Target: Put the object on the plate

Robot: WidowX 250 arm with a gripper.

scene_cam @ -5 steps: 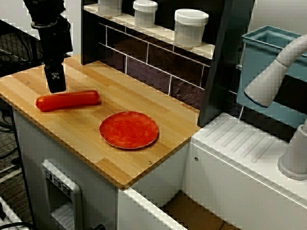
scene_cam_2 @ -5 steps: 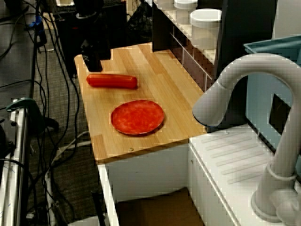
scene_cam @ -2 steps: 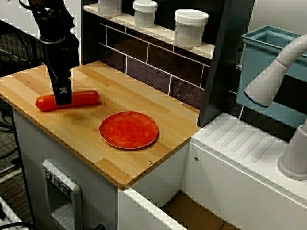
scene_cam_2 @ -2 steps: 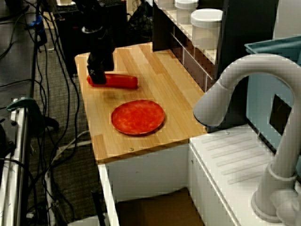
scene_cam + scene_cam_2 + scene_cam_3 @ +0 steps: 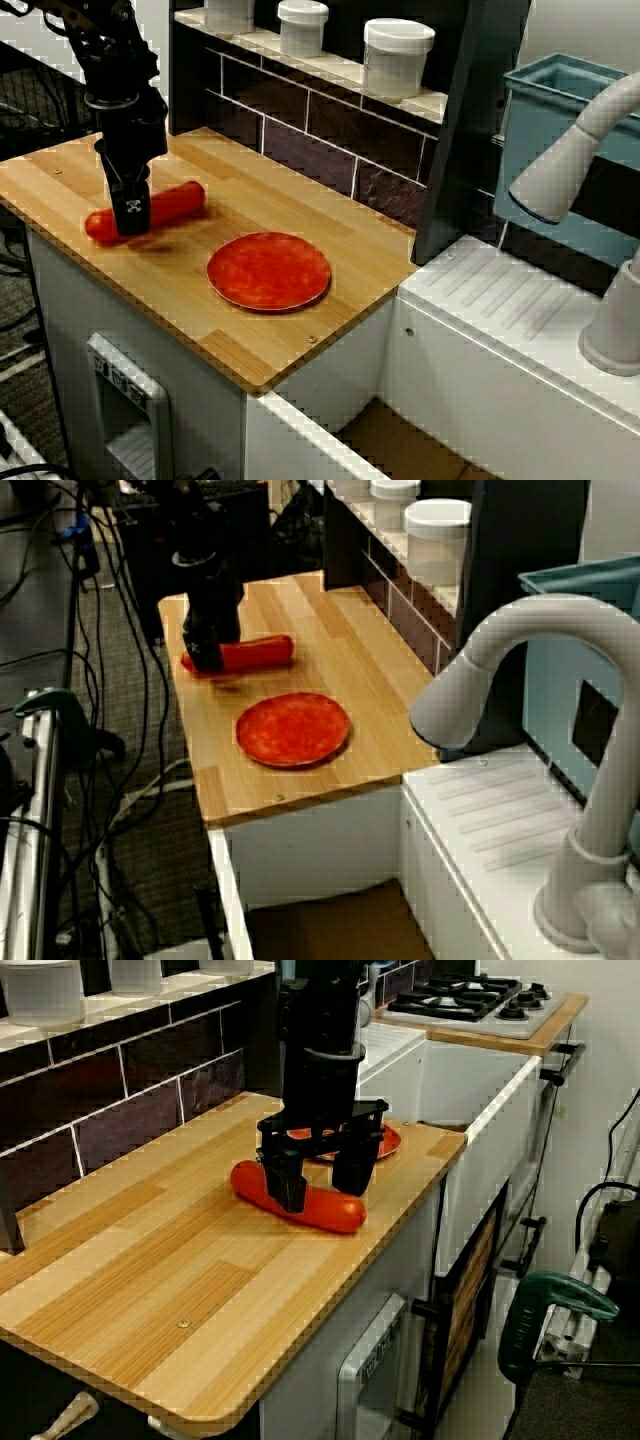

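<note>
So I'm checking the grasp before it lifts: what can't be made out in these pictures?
- Front view: the gripper covers the sausage's middle, so pad contact is hidden.
- Faucet-side view: the jaws are dark against a dark body; any gap is unreadable.
- Low counter-end view: the arm blocks most of the plate; the sausage still rests on the counter.

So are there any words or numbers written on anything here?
None can be read.
A small white mark sits on one of the black gripper's fingers, too small to read.
The white lidded jars, glossy red-orange toy sausage and round red-orange plate show no writing.
</note>
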